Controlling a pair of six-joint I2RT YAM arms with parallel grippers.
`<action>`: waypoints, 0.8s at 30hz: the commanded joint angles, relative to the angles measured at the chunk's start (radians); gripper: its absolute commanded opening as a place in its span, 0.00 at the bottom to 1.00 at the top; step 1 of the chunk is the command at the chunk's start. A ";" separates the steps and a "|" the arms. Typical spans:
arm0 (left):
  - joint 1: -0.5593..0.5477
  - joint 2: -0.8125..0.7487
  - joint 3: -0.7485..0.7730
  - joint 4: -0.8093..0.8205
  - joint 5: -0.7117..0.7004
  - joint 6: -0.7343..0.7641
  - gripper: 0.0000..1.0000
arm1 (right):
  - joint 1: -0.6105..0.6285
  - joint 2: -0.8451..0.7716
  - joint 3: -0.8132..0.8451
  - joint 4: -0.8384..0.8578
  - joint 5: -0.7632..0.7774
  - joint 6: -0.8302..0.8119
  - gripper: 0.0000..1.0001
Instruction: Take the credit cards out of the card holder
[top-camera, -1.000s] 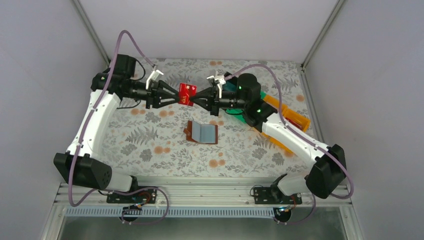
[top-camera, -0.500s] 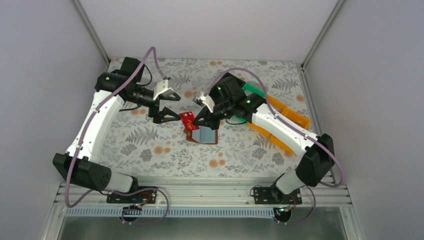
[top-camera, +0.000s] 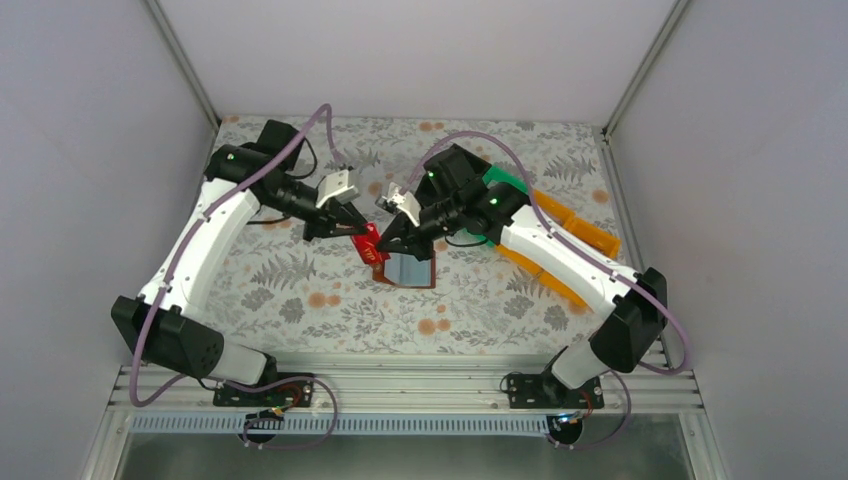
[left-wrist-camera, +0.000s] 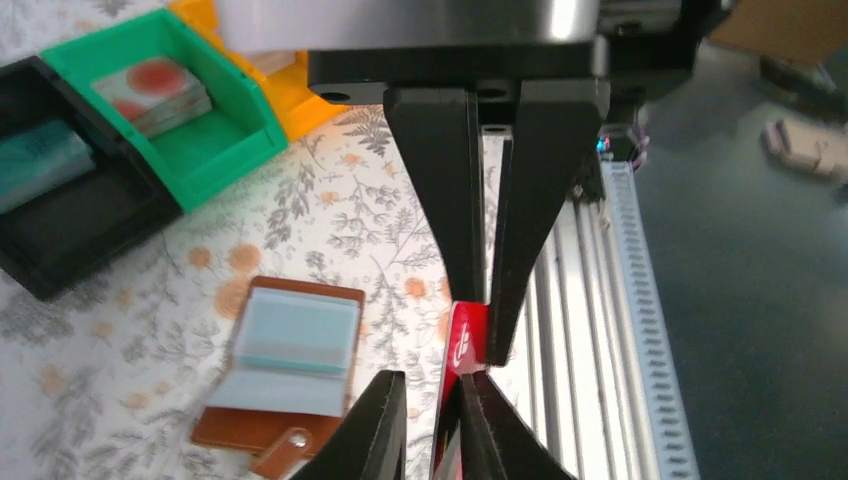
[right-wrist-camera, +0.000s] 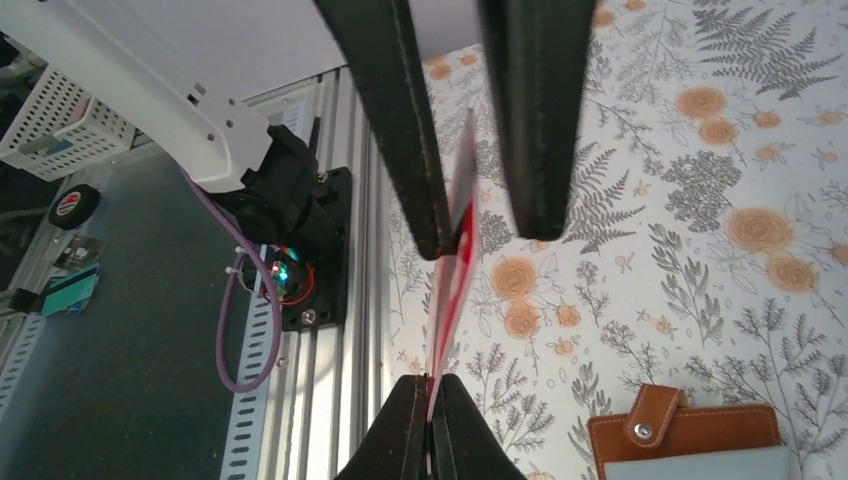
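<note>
The red credit card (top-camera: 370, 245) hangs on edge well above the table, left of the card holder (top-camera: 410, 270). The holder is a brown wallet, lying open with its pale blue inside up. My right gripper (top-camera: 383, 240) is shut on one end of the card (right-wrist-camera: 455, 270), fingers (right-wrist-camera: 432, 385) pinched tight. My left gripper (top-camera: 357, 228) is open, its fingers (left-wrist-camera: 432, 380) straddling the other end of the card (left-wrist-camera: 462, 335); the card rests against one finger. The wallet shows in both wrist views (left-wrist-camera: 290, 370) (right-wrist-camera: 690, 435).
A black bin (left-wrist-camera: 70, 200) holding a teal card, a green bin (left-wrist-camera: 180, 110) holding a pale card and an orange bin (left-wrist-camera: 270, 90) stand in a row at the right rear. The table's metal rail (right-wrist-camera: 350, 300) runs along the near edge.
Both arms came down from the rear middle to beside the wallet. The left gripper closed partway around the card. The right gripper kept hold.
</note>
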 joint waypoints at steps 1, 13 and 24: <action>-0.004 0.000 0.005 0.006 -0.022 -0.018 0.04 | 0.014 -0.014 0.029 0.000 -0.019 -0.021 0.04; 0.079 0.041 0.104 0.177 -0.003 -0.511 0.02 | 0.016 -0.033 0.139 0.060 0.681 0.171 0.59; 0.239 0.020 0.124 0.613 0.062 -1.481 0.02 | 0.375 -0.115 -0.089 0.830 1.194 -0.588 0.63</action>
